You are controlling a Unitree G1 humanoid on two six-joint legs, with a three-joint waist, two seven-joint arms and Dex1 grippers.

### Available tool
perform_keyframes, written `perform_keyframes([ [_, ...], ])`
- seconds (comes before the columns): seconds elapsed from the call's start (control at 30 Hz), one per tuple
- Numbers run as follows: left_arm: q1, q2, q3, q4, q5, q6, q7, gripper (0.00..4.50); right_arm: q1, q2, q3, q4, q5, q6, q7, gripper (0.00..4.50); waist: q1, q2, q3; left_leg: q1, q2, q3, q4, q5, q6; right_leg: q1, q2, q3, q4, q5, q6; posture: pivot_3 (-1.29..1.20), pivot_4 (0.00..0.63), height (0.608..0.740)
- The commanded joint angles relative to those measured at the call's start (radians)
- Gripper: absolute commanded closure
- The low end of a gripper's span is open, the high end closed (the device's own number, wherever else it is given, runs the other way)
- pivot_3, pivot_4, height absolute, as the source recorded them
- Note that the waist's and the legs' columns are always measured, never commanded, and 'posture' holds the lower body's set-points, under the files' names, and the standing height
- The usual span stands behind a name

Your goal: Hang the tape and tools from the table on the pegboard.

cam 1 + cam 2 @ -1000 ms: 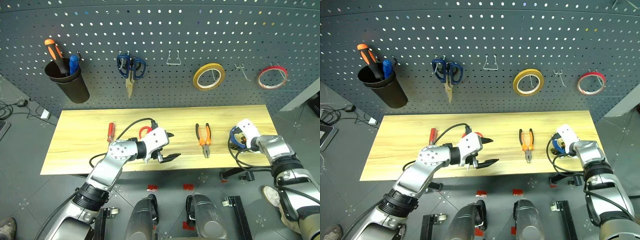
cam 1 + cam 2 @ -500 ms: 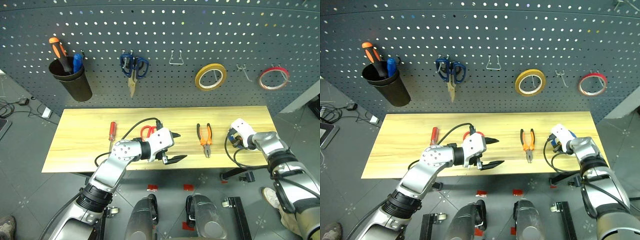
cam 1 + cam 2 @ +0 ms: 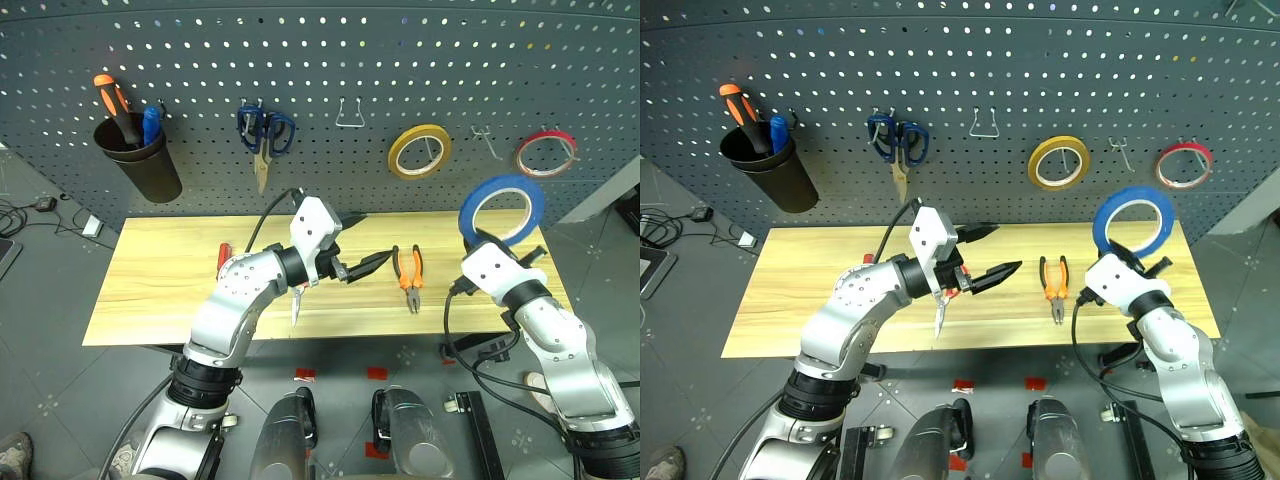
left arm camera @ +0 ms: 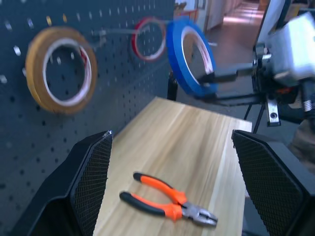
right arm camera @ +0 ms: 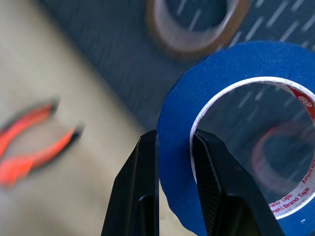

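My right gripper (image 3: pixel 502 244) is shut on the lower rim of the blue tape (image 3: pixel 505 181) and holds the ring upright above the table's (image 3: pixel 160 285) right end, in front of the pegboard (image 3: pixel 400 60). The right wrist view shows both fingers pinching the blue tape (image 5: pixel 177 123). Above the middle of the table my left gripper (image 3: pixel 373 238) is open and empty, pointing right toward the orange-handled pliers (image 3: pixel 407 275). The left arm covers most of the red-handled scissors (image 3: pixel 939 318); a blade tip and a bit of red show. The red screwdriver handle (image 3: pixel 223 257) peeks out left of the arm.
On the pegboard hang blue-handled scissors (image 3: pixel 265 130), a yellow roll (image 3: pixel 420 152), a red roll (image 3: pixel 546 152) and a black cup (image 3: pixel 142 165) with an orange-and-black screwdriver. An empty wire hook (image 3: pixel 349 115) and a small hook (image 3: pixel 486 140) are between them.
My right gripper shut on the blue tape on the table and lifted it up in front of the pegboard. My left arm rose with its gripper still open.
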Motion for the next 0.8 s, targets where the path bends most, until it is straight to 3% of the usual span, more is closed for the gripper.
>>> perform_keyframes([
  [0.03,-0.031,-0.003,0.010,-0.014,-0.018,-0.008,0.000,0.41,-0.088,0.006,-0.038,0.039,0.006,-0.041,-0.031,3.82,0.000,0.000,0.000,0.000,0.000,0.000,0.001,0.000,0.000,0.000,0.000,0.001,0.000,0.000,0.000,-0.33,0.256,0.740],
  [0.17,-0.047,-0.001,-0.004,0.011,0.000,-0.025,-0.001,0.41,-0.310,0.016,-0.051,0.373,0.098,-0.176,-0.034,3.82,-0.006,-0.001,0.000,0.000,0.000,0.001,0.002,0.000,0.001,0.000,0.000,0.001,0.000,0.004,-0.006,-0.32,0.251,0.740],
  [0.47,-0.035,0.013,-0.002,0.026,0.015,-0.038,0.002,0.41,-0.503,0.052,-0.037,0.721,0.151,-0.290,-0.031,3.82,-0.017,-0.001,-0.001,0.000,0.000,0.005,-0.001,0.001,0.001,0.000,0.000,0.000,-0.002,0.004,-0.007,-0.30,0.243,0.740],
  [0.5,-0.031,0.018,0.001,0.026,0.016,-0.038,0.002,0.41,-0.497,0.055,-0.039,0.717,0.157,-0.289,-0.026,3.11,-0.017,-0.001,-0.001,0.000,0.000,0.006,-0.001,0.001,0.001,0.000,-0.001,0.000,-0.002,0.004,-0.007,-0.30,0.245,0.740],
  [0.67,0.022,0.085,0.010,0.027,0.038,-0.061,-0.029,0.41,-0.363,0.087,-0.056,0.568,0.181,-0.184,-0.023,1.70,-0.016,-0.001,-0.002,0.000,0.001,0.005,-0.001,0.001,0.001,0.000,-0.001,0.000,-0.001,0.004,-0.007,-0.29,0.242,0.740],
  [0.8,0.110,0.223,-0.011,0.033,0.109,-0.156,-0.105,0.41,-0.207,0.181,-0.039,0.329,0.222,0.086,0.001,0.31,-0.017,0.000,-0.002,0.000,0.002,0.006,0.000,0.001,0.001,-0.001,0.000,0.001,0.000,0.004,-0.007,-0.29,0.250,0.740],
])
